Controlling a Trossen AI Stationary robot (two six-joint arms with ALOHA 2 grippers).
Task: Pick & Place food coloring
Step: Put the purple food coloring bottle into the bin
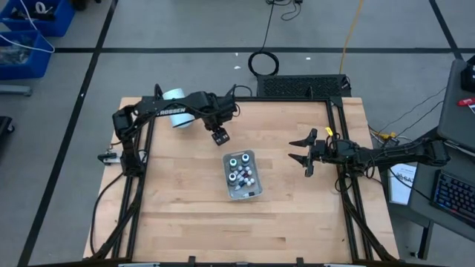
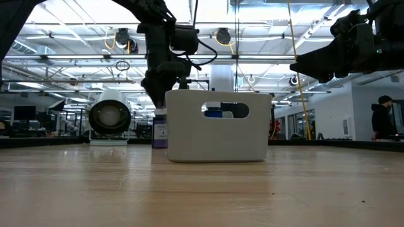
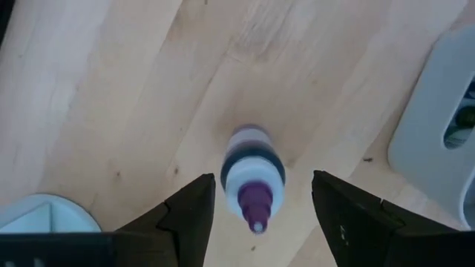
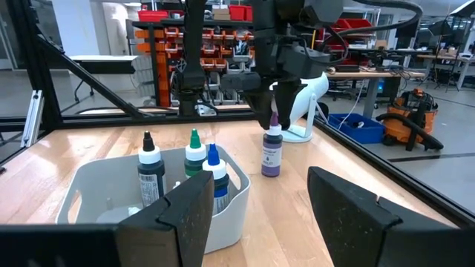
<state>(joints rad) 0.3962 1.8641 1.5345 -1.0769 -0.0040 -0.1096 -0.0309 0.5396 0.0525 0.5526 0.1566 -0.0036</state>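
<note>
While the high view is showing only a dark blur under the left pincer (image 1: 220, 136), just above and left of the white tub (image 1: 243, 176) at frame centre, the left wrist view is revealing the purple-capped food coloring bottle (image 3: 254, 180) standing upright on the desk (image 3: 133, 89), centred between the two spread fingers (image 3: 189, 215), neither of which is touching it. The right wrist view is confirming this from the side: the purple bottle (image 4: 272, 153) is standing alone beside the tub (image 4: 96, 193), with the left pincer (image 4: 273, 104) hovering open over its cap. That view is also showing black-, green- and blue-topped bottles (image 4: 195, 156) sitting upright inside the tub. The right pincer (image 1: 306, 156) is waiting at centre right of the high view, fingers apart and gripping nothing.
</note>
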